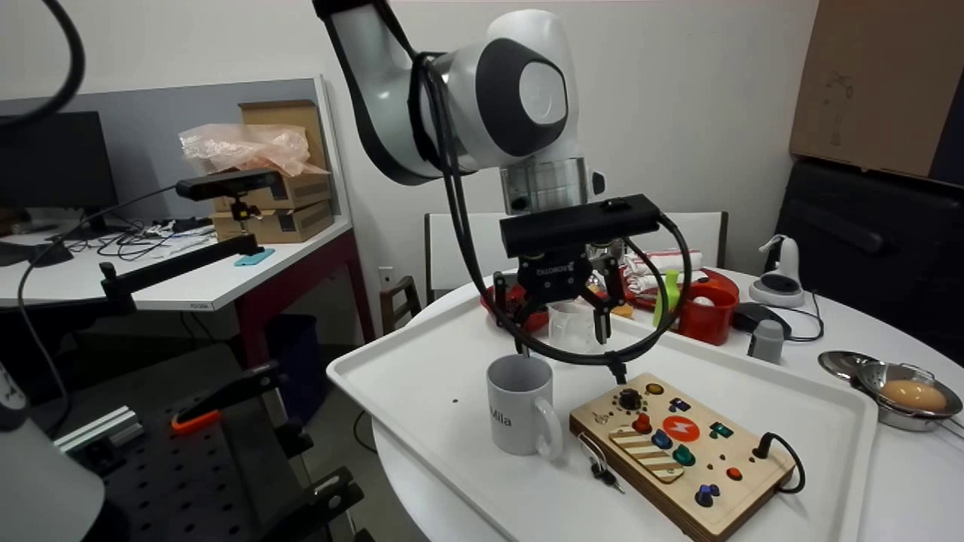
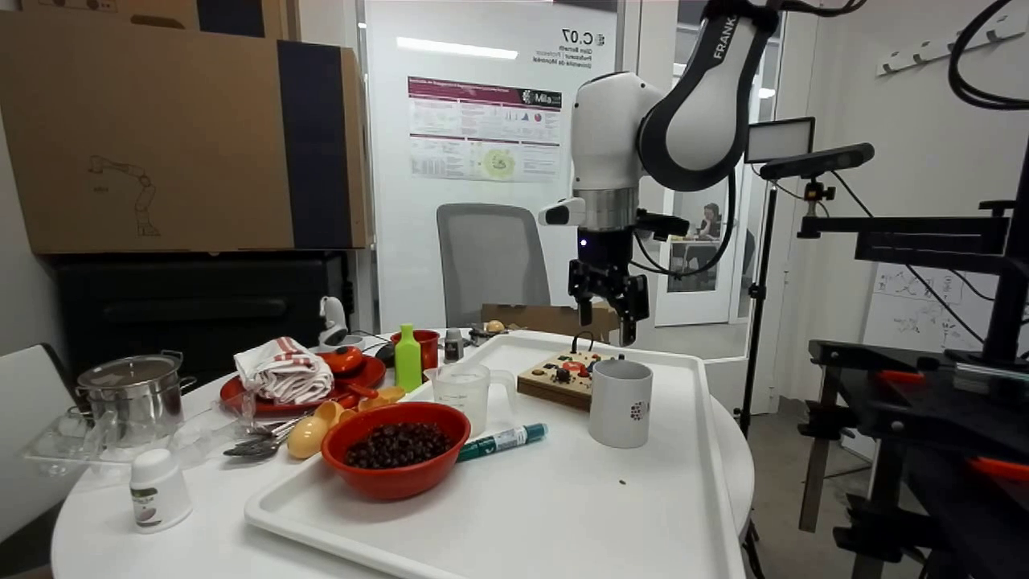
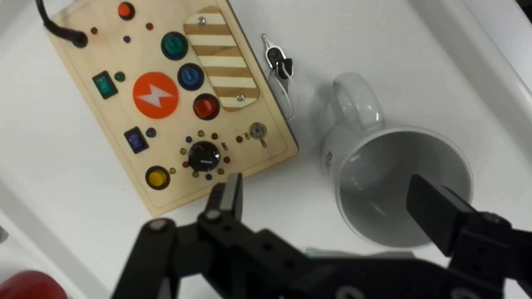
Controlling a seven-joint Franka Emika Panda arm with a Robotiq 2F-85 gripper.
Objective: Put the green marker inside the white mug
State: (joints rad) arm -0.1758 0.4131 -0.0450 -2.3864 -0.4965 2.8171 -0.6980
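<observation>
In an exterior view, the gripper (image 1: 562,339), jaws wide apart, hangs above the tray (image 1: 422,376). In an exterior view, the green marker (image 2: 506,440) lies on the tray beside the red bowl (image 2: 394,482). Wrist view: the white mug (image 3: 378,187) stands near the button board (image 3: 174,128).

Soft, bright light leaves small glints inside the white mug (image 3: 380,170).
</observation>
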